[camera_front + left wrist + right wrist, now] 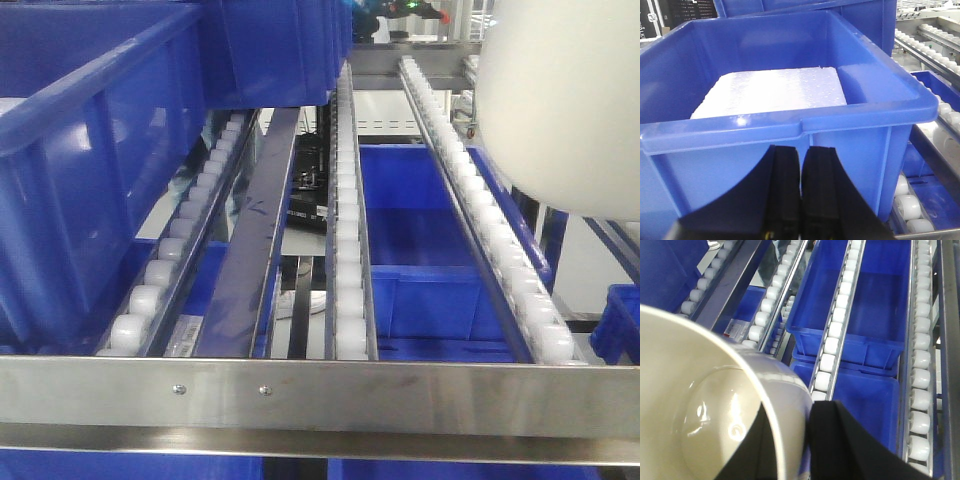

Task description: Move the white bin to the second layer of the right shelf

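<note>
The right gripper [807,450] pinches the white bin [705,405] by its wall, carrying it above the roller rails [350,250]; left gripper [801,200] is closed and empty

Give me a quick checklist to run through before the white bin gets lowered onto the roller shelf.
1. Right tool pinching the white bin wall, one finger inside, one outside: ok.
2. Bin above the roller shelf, right side: ok; it hangs over the right rail.
3. Rails under the bin free of other things: ok where visible; part is hidden behind the bin.
4. Gap to the blue crate on the left rails: ok.
5. Left tool closed and idle beside the crate: ok.
6. Bin bottom height above the rollers: cannot tell.
</note>
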